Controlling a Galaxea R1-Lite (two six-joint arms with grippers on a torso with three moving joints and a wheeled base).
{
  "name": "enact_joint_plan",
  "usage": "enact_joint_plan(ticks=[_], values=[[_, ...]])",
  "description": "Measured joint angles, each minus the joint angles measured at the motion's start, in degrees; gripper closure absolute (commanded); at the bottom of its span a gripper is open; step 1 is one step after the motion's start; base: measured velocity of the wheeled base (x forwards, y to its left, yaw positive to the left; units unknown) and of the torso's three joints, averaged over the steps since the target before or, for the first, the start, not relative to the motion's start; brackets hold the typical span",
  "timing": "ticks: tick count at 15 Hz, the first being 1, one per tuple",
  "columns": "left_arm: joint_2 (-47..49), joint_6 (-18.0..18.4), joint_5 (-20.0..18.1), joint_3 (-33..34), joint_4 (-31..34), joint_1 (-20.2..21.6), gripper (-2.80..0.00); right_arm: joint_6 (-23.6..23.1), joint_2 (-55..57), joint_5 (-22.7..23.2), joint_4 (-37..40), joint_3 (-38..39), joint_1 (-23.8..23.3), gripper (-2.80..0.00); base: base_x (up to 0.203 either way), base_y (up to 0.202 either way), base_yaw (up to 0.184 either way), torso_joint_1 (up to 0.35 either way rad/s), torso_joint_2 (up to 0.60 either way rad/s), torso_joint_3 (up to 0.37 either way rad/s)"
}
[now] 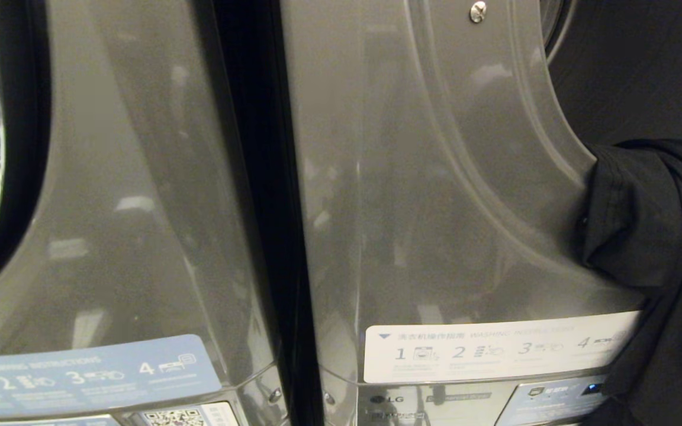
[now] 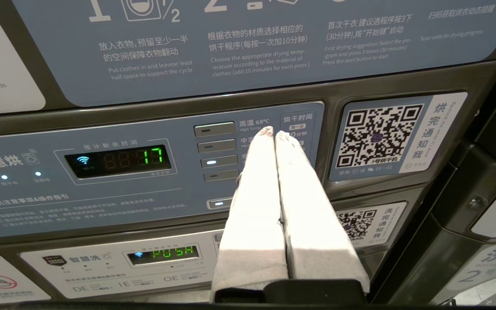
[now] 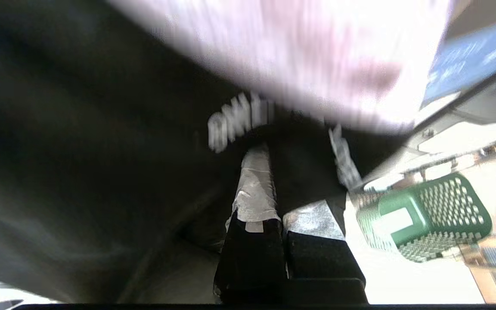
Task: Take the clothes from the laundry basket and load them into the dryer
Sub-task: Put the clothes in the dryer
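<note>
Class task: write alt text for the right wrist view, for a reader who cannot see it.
The right tool is shut on dark clothes, which fill most of the blurred view. Beyond it lies a green laundry basket with perforated walls, tipped on a pale floor, beside the corner of a machine bearing a blue label.

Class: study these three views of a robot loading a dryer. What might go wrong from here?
1. Black clothes drape over the dryer's door rim and hang outside; they may slide out.
2. The right gripper, shut on the clothes, may drag them back when withdrawing.
</note>
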Motion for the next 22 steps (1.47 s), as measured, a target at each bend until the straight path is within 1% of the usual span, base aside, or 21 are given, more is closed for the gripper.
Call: enact_joint_plan(ticks=[1,3,5,7,9,11,13,15,17,18,20,21,22], values=[[0.0,0.0,0.02,0.0,0.0,0.0,0.0,-0.09,-0.02,0.19,0.5,-1.88,0.0,0.0,0.0,0.0,0.0,0.0,0.0,0.0],[0.0,-0.01,0.01,0.0,0.0,0.0,0.0,-0.08,-0.1,1.77,1.42,-8.12,0.37,0.0,0.0,0.0,0.0,0.0,0.0,0.0],[0.0,-0.02,0.02,0.0,0.0,0.0,0.0,-0.02,0.01,3.8,0.68,-17.43,1.09,0.0,0.0,0.0,0.0,0.0,0.0,0.0],[0.0,0.0,0.0,0.0,0.0,0.0,0.0,-0.11,0.93,4.62,-0.73,-26.74,1.74,0.0,0.0,0.0,0.0,0.0,0.0,0.0],[0.0,0.0,0.02,0.0,0.0,0.0,0.0,-0.5,2.54,6.07,-2.4,-34.45,2.27,0.0,0.0,0.0,0.0,0.0,0.0,0.0],[0.0,0.0,0.0,0.0,0.0,0.0,0.0,-0.98,5.08,8.39,-5.55,-39.47,2.58,0.0,0.0,0.0,0.0,0.0,0.0,0.0],[0.0,0.0,0.0,0.0,0.0,0.0,0.0,-2.48,8.95,8.31,-12.67,-42.01,3.0,0.0,0.0,0.0,0.0,0.0,0.0,0.0],[0.0,0.0,0.02,0.0,0.0,0.0,0.0,-7.3,14.55,5.97,-22.64,-43.1,3.31,0.0,0.0,0.0,0.0,0.0,0.0,0.0],[0.0,0.0,0.0,0.0,0.0,0.0,0.0,-14.38,21.29,2.24,-33.17,-44.16,3.58,0.0,0.0,0.0,0.0,0.0,0.0,0.0],[0.0,0.0,0.0,0.0,0.0,0.0,0.0,-18.34,25.15,0.64,-38.88,-46.03,3.69,0.0,0.0,0.0,0.0,0.0,0.0,0.0],[0.0,0.0,0.02,0.0,0.0,0.0,0.0,-26.5,32.78,-0.48,-49.39,-54.0,3.86,0.0,0.0,0.0,0.0,0.0,0.0,0.0],[0.0,0.0,0.0,0.0,0.0,0.0,0.0,-31.3,36.8,-0.09,-54.56,-59.13,4.12,0.0,0.0,0.0,0.0,0.0,0.0,0.0],[0.0,0.0,0.0,0.0,0.0,0.0,0.0,-36.14,40.38,1.44,-59.3,-63.02,4.55,0.0,0.0,0.0,0.0,0.0,0.0,0.0]])
